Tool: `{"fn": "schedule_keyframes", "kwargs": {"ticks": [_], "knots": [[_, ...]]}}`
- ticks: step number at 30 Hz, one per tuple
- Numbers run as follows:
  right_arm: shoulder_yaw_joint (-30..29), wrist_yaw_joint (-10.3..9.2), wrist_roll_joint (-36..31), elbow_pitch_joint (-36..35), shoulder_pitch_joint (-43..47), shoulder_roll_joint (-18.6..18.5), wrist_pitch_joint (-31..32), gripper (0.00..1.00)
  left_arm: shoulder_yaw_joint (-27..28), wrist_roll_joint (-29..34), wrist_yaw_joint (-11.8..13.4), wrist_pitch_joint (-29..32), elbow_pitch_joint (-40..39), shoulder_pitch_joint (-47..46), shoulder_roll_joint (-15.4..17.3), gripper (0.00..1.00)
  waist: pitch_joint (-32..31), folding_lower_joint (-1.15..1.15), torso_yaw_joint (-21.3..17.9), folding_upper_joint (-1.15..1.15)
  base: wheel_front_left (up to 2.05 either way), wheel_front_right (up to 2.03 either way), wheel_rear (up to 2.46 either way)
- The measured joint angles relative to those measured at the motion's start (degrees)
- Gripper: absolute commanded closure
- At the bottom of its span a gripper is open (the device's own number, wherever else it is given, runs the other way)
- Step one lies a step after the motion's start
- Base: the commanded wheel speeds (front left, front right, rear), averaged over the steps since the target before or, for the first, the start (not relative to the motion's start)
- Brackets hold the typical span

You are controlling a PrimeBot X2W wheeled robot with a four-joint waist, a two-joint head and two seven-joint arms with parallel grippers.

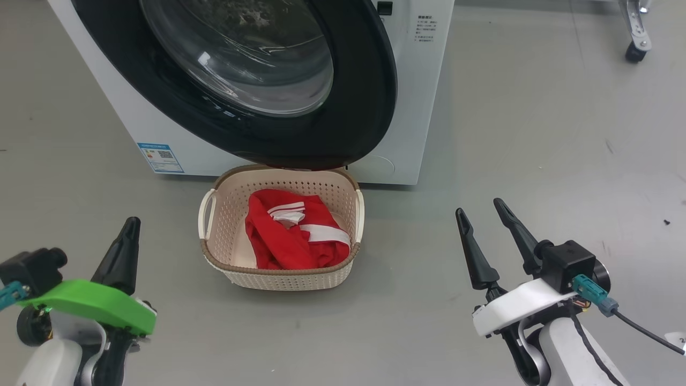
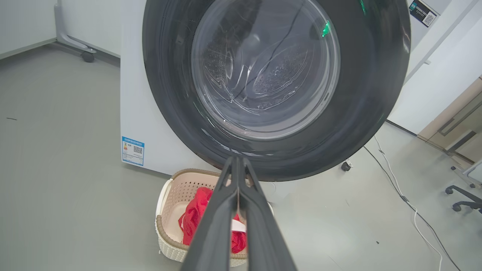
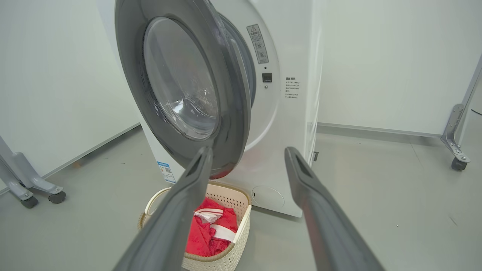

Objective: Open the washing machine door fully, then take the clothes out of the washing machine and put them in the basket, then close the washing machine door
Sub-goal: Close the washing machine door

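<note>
The washing machine stands ahead, and its glossy black washing machine door hangs partly swung out over the basket. From the side, the door stands ajar from the white front. Red clothes with white stripes lie in the cream basket on the floor. My left gripper is shut and holds nothing, at the lower left, apart from the basket. Its fingers point at the door's lower edge. My right gripper is open and holds nothing, right of the basket.
A blue label sticker sits low on the machine. A wheeled metal frame leg stands at the far right, another to the left. A cable trails over the grey floor near a chair base.
</note>
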Motion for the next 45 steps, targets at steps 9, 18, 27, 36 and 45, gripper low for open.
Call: {"fn": "schedule_keyframes", "kwargs": {"ticks": [9,18,27,36,45], "knots": [[1.08,0.24,-0.01,0.23,0.14,0.24,0.0,0.0,-0.2,8.58,0.0,-10.18,-1.37,4.1,1.86,0.0,-1.59,0.0,1.33,0.0,0.0,0.0,0.0],[1.51,0.25,-0.01,0.51,1.03,0.32,0.0,0.0,-1.9,11.37,0.02,-11.04,-1.09,8.06,0.66,0.0,-2.29,0.0,1.08,0.0,0.0,0.0,0.0],[1.69,0.26,-0.01,0.51,1.04,0.38,0.0,0.0,-1.85,13.76,0.29,-10.9,-1.72,9.0,-0.62,0.0,-2.65,0.0,0.82,0.0,0.0,0.0,0.0],[1.81,0.34,-0.01,0.49,1.16,0.43,0.0,0.0,-0.59,15.3,0.29,-10.89,-2.94,9.88,-1.79,0.0,-2.77,0.0,0.84,0.0,0.0,0.0,0.0],[2.26,0.68,-1.24,-1.27,1.12,0.32,0.0,1.0,0.02,16.71,0.29,-10.9,-5.44,9.88,-3.39,0.0,-1.63,0.0,1.49,0.0,0.0,0.0,0.0]]}}
